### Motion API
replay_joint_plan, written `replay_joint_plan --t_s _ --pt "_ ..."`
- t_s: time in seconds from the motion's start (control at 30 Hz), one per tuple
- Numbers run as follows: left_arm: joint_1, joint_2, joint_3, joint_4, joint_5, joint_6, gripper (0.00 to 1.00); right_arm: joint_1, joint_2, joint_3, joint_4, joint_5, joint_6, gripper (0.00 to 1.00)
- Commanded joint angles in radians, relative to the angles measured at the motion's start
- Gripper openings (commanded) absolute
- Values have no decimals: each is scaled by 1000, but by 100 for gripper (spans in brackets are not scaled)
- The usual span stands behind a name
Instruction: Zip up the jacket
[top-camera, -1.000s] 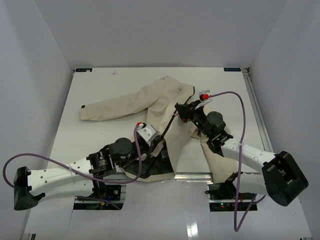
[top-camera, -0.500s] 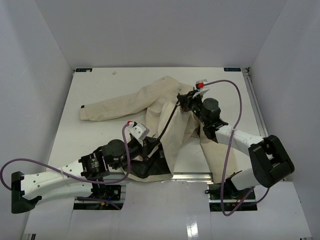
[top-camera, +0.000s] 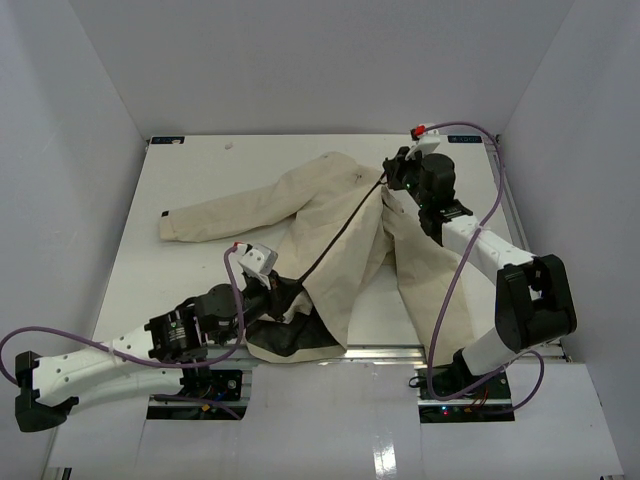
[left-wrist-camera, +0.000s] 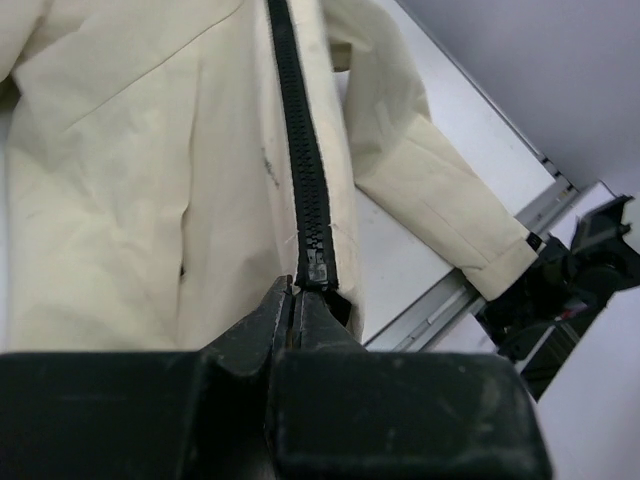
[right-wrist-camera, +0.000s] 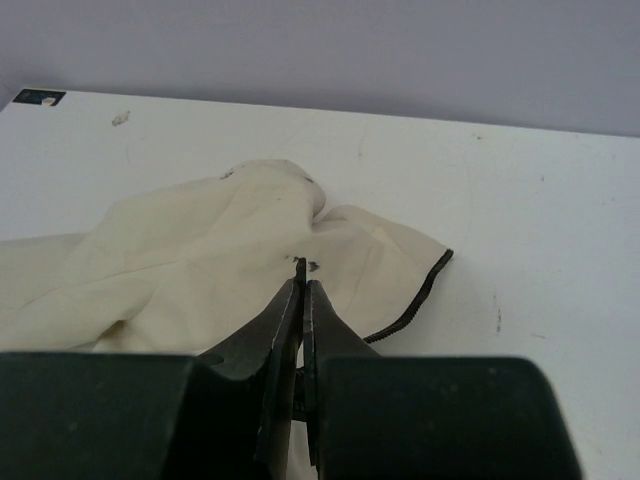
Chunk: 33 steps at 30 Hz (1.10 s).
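The cream jacket (top-camera: 345, 255) lies spread on the white table, one sleeve reaching left. Its dark zipper (top-camera: 335, 235) runs taut as a straight line between my two grippers. My left gripper (top-camera: 281, 290) is shut on the zipper's bottom end; in the left wrist view the gripper (left-wrist-camera: 297, 292) pinches just below the closed black zipper teeth (left-wrist-camera: 300, 150). My right gripper (top-camera: 391, 172) is shut on the zipper pull at the jacket's collar end. In the right wrist view the gripper (right-wrist-camera: 301, 275) holds a thin dark tab over cream fabric (right-wrist-camera: 200, 260), beside a loose dark zipper edge (right-wrist-camera: 415, 305).
The jacket's black lining (top-camera: 290, 340) bunches at the near table edge by the metal rail (top-camera: 390, 350). The right sleeve (top-camera: 440, 290) lies toward the near right. White walls enclose the table on three sides. Purple cables loop from both arms.
My right gripper has moved up and to the far right along the zipper line toward the collar. My left gripper has drawn back to the left, and the zipper now stretches longer and tauter.
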Motion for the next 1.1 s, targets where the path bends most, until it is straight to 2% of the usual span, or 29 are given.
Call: replay_joint_plan --t_s 0.0,0.23,0.43,0.5,0.57,0.63,0.8,0.9,1.07 --pt "-12 -8 -45 -87 -155 -118 0 -59 -8 119 25 35 -60 8" --pt "-11 43 -71 -141 -254 -252 0 -94 -1 191 19 33 -76 8" --pt "-11 3 -118 -184 -355 -330 2 -127 -28 174 21 -61 -20 8" --pt "-11 -19 -98 -220 -373 -352 24 -126 -50 142 27 -103 17 8" --pt "-11 -51 -76 -220 -342 -326 59 -127 -84 93 28 -181 53 8" --pt "-11 -95 -34 -215 -284 -276 75 -127 -128 45 45 -244 95 8" --pt "-11 -81 101 -167 -214 -123 80 -105 -232 -141 147 -322 167 8" --pt "-11 17 169 -74 -198 21 82 -77 -290 -228 166 -317 177 8" --pt "-10 261 310 46 -73 232 83 -18 -407 -347 220 -298 201 8"
